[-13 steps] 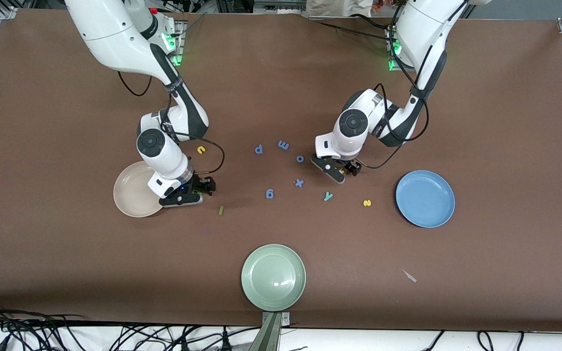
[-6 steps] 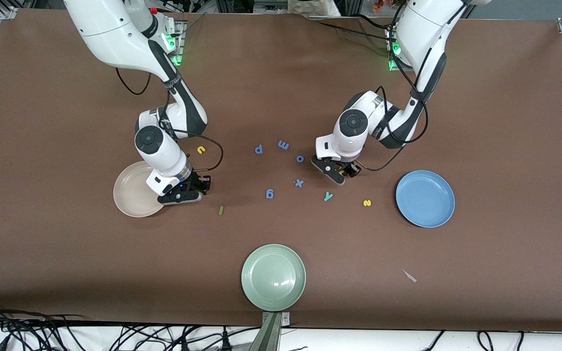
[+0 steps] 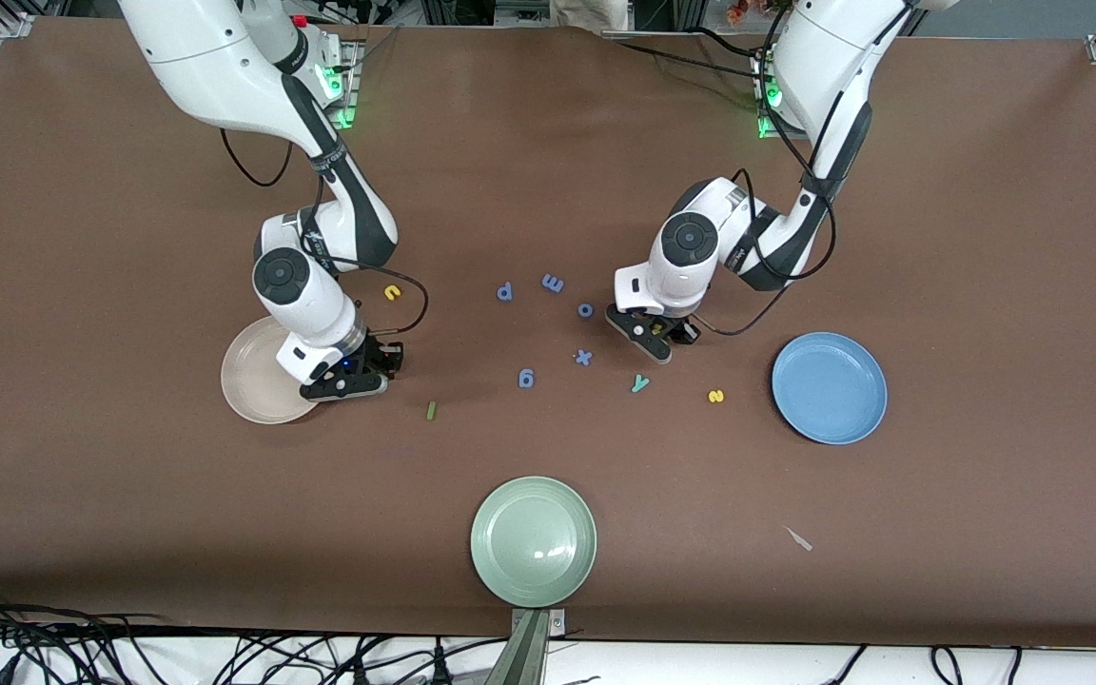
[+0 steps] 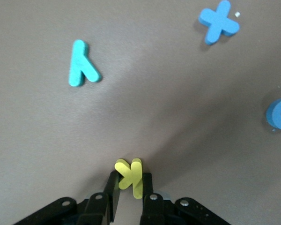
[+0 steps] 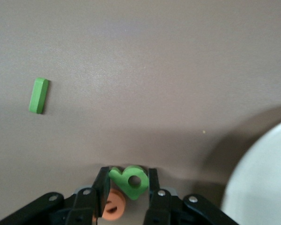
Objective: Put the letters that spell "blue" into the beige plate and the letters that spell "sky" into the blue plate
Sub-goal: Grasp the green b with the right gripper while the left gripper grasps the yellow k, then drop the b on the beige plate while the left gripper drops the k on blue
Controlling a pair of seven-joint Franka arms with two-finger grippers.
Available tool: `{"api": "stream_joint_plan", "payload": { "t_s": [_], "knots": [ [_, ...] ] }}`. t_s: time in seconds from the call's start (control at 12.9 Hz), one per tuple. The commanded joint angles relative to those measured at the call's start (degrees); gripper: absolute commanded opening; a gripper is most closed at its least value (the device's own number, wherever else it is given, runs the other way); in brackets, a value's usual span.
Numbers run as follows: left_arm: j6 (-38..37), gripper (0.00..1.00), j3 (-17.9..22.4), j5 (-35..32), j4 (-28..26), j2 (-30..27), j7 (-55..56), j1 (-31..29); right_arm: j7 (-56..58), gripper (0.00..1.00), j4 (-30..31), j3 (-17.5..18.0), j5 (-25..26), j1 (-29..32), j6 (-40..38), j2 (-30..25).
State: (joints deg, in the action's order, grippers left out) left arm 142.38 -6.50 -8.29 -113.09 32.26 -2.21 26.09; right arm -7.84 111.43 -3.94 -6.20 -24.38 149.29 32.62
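Note:
My left gripper is shut on the yellow k, low over the table between the blue o and the teal y. My right gripper is shut on the green b, next to the beige plate. The orange e lies just under it, partly hidden by one finger. The green l lies nearer the front camera than that gripper, and the yellow u lies farther. The yellow s lies between the teal y and the blue plate.
Blue letters p, m, o, x and g are scattered mid-table. A pale green plate sits at the table's front edge. A small pale scrap lies toward the left arm's end.
Both grippers have closed, the left on the yellow k and the right on the green b. The right arm has shifted a little toward the beige plate.

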Motion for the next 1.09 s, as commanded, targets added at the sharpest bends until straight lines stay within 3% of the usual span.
{"api": "stream_joint_plan", "payload": {
  "t_s": [0.0, 0.16, 0.39, 0.54, 0.62, 0.7, 0.78, 0.85, 1.01],
  "knots": [
    [-9.36, 0.04, 0.18, -2.17, 0.93, -6.4, -0.59, -4.36, 4.75, 0.32, -1.56, -1.94, 0.57, 0.03, -6.19, -3.09],
    [-14.57, 0.04, 0.26, -2.09, 3.04, -8.26, -6.81, -8.4, 8.79, 0.32, -1.48, -3.25, 0.66, 0.03, -7.26, -3.97],
    [-14.85, 0.04, 0.35, -2.17, 3.49, -7.92, -16.3, -16.13, 17.58, 0.34, 1.05, -7.03, 0.75, 0.21, -7.26, -4.76],
    [-14.5, 0.06, 0.27, -2.17, 3.4, -7.13, -23.6, -20.71, 18.21, 0.5, 2.64, -7.31, 0.66, 0.29, -7.26, -5.64],
    [-14.41, 0.14, 0.26, -2.17, 3.4, -5.9, -24.94, -22.21, 18.04, 0.62, 2.82, -7.39, 0.49, 0.29, -7.26, -5.73],
    [-14.32, 0.34, 0.26, -2.17, 3.4, -4.93, -25.04, -22.57, 17.26, 0.72, 2.83, -7.4, 0.49, 0.29, -7.26, -5.73],
    [-13.89, 0.81, 0.35, -2.17, 3.4, -4.23, -25.04, -22.58, 16.81, 0.76, 2.74, -7.4, 0.4, 0.29, -7.26, -5.73],
    [-13.45, 1.0, 0.27, -2.17, 3.31, -4.31, -25.39, -22.84, 15.5, 0.79, 2.39, -7.31, 0.31, 0.29, -7.26, -5.73],
    [-13.44, 1.0, 0.0, -2.09, 3.57, -4.75, -24.61, -22.58, 10.25, 0.79, 1.43, -4.95, -0.04, 0.29, -7.26, -5.38]
  ]
}}
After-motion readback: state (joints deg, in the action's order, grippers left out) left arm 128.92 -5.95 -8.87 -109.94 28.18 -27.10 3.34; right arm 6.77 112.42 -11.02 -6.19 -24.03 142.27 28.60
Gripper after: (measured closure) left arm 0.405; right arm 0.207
